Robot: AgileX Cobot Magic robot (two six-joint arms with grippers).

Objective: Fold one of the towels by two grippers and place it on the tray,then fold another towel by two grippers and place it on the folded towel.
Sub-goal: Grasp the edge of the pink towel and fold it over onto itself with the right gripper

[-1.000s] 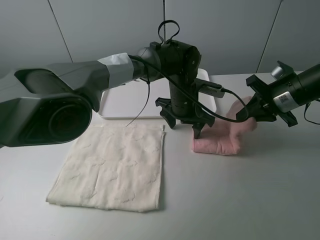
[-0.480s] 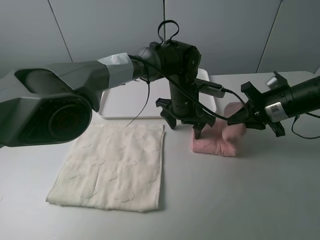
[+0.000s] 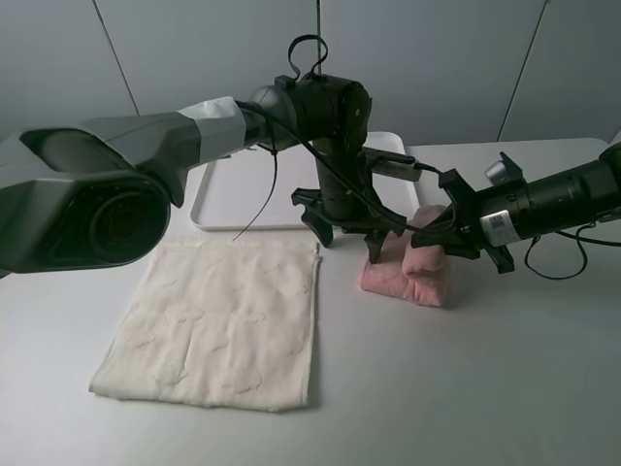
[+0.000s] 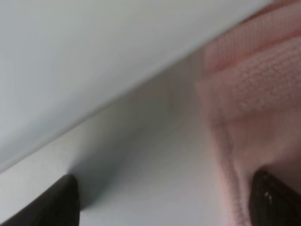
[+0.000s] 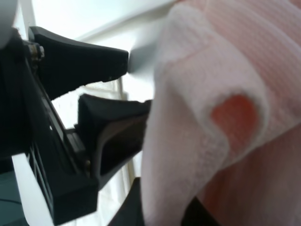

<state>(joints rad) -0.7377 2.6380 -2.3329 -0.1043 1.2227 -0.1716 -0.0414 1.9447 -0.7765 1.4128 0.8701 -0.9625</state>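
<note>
The soft, limp pink towel [image 3: 412,277] is lying bunched on the counter [image 3: 466,388] just beside the tray [image 3: 218,209], with the right pincer [image 3: 434,233] pinching its folded-over flap and the left pincer [image 3: 347,236] gaping empty over its tray-side edge, where a corner would likely give the firmest hold.

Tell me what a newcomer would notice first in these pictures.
The bunched pink towel, right of centre, draws the eye: the right gripper pinches its raised fold, and the left gripper, jaws open, stands at its left edge. A cream towel lies flat on the left, in front of the white tray.
</note>
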